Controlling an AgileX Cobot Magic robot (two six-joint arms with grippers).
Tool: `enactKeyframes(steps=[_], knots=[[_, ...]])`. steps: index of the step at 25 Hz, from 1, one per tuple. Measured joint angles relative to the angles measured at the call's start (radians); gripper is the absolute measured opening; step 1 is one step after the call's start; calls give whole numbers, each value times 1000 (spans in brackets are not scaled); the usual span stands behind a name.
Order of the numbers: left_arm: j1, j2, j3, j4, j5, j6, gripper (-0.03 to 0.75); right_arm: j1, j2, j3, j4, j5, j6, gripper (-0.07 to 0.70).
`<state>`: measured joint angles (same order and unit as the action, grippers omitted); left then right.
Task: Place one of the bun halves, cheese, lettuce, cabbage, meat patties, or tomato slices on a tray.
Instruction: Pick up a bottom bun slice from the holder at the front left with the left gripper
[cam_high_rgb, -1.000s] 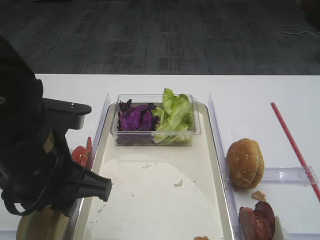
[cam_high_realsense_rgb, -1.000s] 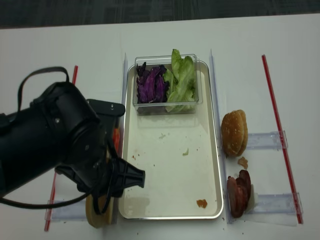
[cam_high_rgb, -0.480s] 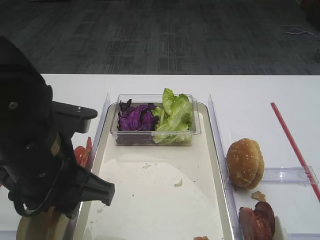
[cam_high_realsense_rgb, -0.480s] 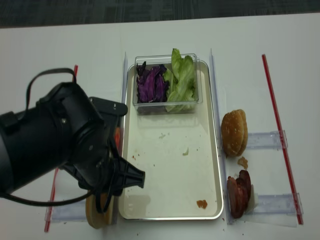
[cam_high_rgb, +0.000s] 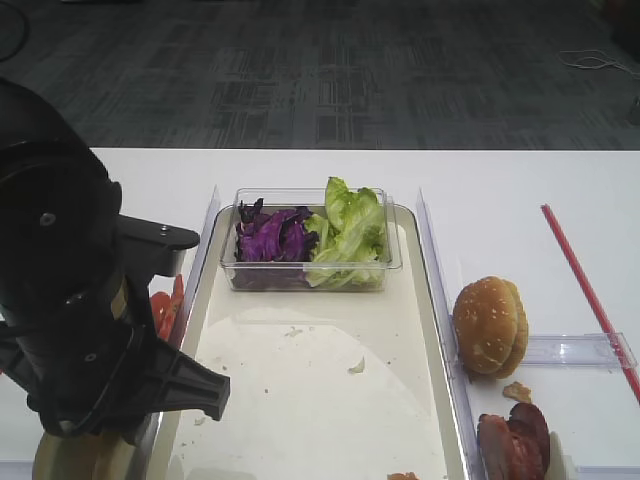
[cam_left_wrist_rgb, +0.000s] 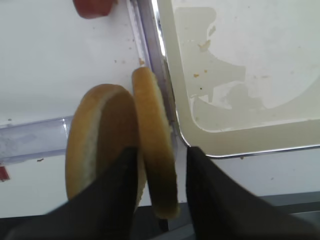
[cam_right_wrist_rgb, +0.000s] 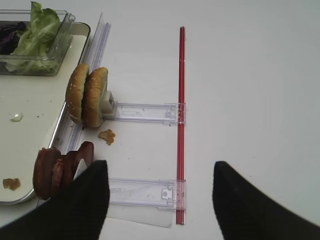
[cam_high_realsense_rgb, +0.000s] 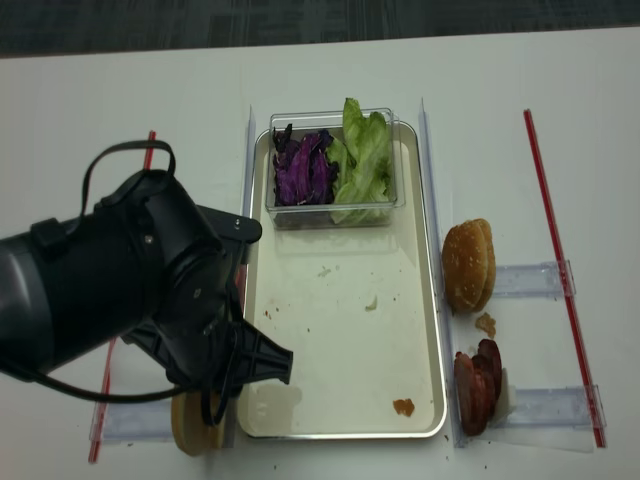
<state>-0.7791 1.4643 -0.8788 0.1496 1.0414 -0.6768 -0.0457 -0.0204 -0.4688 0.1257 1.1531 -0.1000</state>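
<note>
Two pale bun halves (cam_left_wrist_rgb: 100, 145) stand on edge just outside the tray's (cam_left_wrist_rgb: 240, 135) near left corner. My left gripper (cam_left_wrist_rgb: 160, 192) straddles the right-hand half (cam_left_wrist_rgb: 152, 150): one finger sits between the two halves, the other is on the tray side with a thin gap. From above, the left arm (cam_high_realsense_rgb: 140, 290) hides the jaws, and the buns (cam_high_realsense_rgb: 195, 428) peek out below it. The tray's floor (cam_high_rgb: 320, 400) is bare apart from crumbs. My right gripper (cam_right_wrist_rgb: 157, 200) hangs open over the table, holding nothing.
A clear tub (cam_high_rgb: 305, 275) on the tray's far end holds purple cabbage (cam_high_rgb: 268, 238) and lettuce (cam_high_rgb: 352, 232). Tomato slices (cam_high_rgb: 165, 305) stand left of the tray. Sesame buns (cam_right_wrist_rgb: 87, 97) and meat patties (cam_right_wrist_rgb: 60, 167) stand to its right, beside a red strip (cam_right_wrist_rgb: 181, 100).
The left arm's black body has edged slightly right and turned a little over the bun halves. The food and the tray have not moved.
</note>
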Motion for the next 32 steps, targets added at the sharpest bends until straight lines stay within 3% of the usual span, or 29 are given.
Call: enactKeyframes(steps=[32], knots=[[0, 0, 0, 19, 28, 0, 65, 0, 0, 0, 0, 0, 0, 469]])
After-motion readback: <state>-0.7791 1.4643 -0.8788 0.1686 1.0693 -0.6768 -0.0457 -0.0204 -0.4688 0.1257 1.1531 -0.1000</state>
